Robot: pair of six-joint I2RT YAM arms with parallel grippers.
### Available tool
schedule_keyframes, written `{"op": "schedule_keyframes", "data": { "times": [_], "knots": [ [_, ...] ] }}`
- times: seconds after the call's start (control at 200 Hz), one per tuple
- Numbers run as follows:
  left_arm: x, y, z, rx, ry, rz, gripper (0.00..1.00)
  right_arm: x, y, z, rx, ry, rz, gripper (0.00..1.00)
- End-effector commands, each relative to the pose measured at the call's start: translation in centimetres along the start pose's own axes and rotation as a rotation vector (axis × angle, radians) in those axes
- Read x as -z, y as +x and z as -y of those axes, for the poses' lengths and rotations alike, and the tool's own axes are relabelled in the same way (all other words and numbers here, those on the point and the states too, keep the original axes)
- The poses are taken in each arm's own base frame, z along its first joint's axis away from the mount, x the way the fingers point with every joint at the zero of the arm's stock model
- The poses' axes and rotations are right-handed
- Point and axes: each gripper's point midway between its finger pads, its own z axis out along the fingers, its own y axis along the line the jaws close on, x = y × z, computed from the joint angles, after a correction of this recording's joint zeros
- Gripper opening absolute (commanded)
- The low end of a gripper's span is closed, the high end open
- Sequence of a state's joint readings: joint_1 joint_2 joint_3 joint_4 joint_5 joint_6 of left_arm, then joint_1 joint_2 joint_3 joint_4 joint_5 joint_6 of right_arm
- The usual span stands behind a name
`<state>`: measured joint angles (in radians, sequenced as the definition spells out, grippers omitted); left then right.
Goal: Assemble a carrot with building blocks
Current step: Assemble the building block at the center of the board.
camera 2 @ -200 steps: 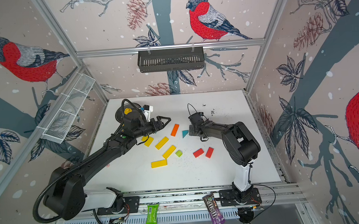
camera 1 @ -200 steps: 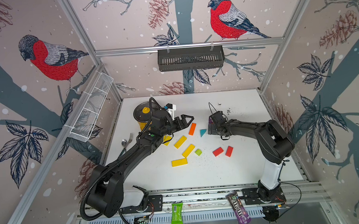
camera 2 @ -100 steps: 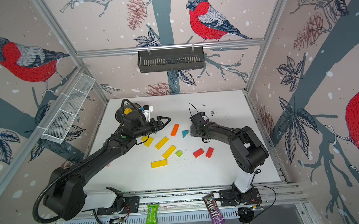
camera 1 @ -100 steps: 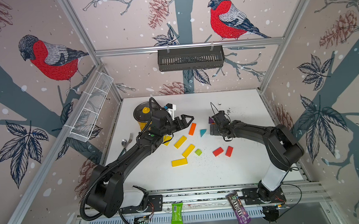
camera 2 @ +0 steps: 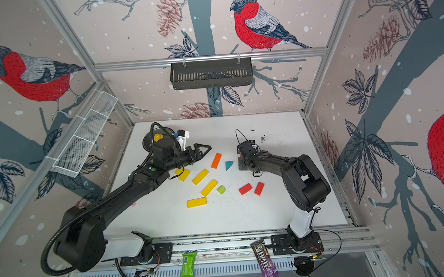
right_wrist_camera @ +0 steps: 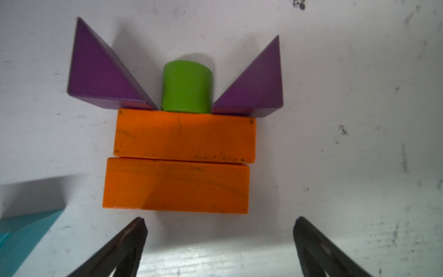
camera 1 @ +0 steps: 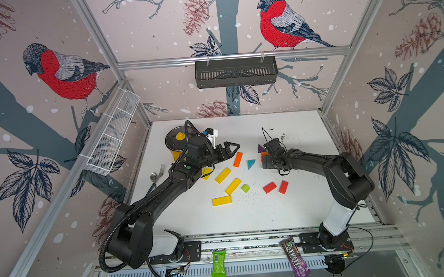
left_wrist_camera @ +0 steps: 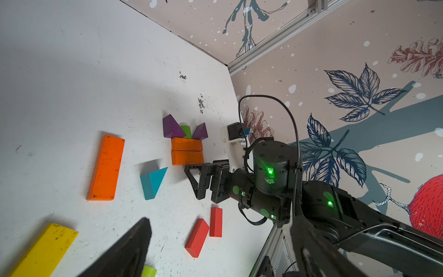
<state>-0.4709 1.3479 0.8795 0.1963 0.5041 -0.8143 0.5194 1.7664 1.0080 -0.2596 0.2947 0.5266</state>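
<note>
Carrot, partly built, near the right side of the table (camera 1: 299, 208): the nearer orange bar (right_wrist_camera: 176, 185) lies edge to edge with the farther orange bar (right_wrist_camera: 184, 134), which a lime-green block (right_wrist_camera: 187, 87) and two purple triangles (right_wrist_camera: 100, 72) crown as leaves. The next piece, probably the loose orange bar (camera 1: 238, 159) or the teal triangle (camera 1: 250, 163), should be set flush and centred against the nearer bar, lowered gently so the rows are not nudged. The right arm reaches low and forward, the right gripper (right_wrist_camera: 219, 220) spread wide and empty, its tips just clear of that bar. The left gripper (camera 1: 233, 147), also open and empty, hovers beside the loose bar.
</note>
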Motion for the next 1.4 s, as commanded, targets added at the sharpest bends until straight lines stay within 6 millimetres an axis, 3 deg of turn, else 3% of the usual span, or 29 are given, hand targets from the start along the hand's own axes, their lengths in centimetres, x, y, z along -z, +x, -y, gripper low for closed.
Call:
{"op": "schedule_keyframes", "data": {
  "times": [0.0, 0.44, 0.891, 1.256, 1.391],
  "knots": [
    [0.0, -0.5, 0.8, -0.022, 0.031, 0.017, 0.91, 1.1, -0.7, -1.2, 0.023, -0.019, 0.022, 1.0],
    [-0.1, -0.5, 0.8, -0.022, 0.031, 0.013, 0.92, -0.9, -1.9, -1.8, 0.072, 0.063, 0.025, 0.99],
    [-0.1, -0.4, 0.9, -0.02, 0.035, 0.011, 0.91, -1.3, -1.9, -1.5, 0.087, 0.084, 0.015, 0.99],
    [0.0, -0.5, 0.9, -0.024, 0.032, 0.013, 0.92, -0.8, -2.2, -1.5, 0.094, 0.081, 0.022, 0.99],
    [0.2, -0.8, 0.8, -0.033, 0.015, 0.027, 0.91, 1.1, -2.9, -3.7, 0.132, 0.008, 0.056, 0.99]
  ]
}}
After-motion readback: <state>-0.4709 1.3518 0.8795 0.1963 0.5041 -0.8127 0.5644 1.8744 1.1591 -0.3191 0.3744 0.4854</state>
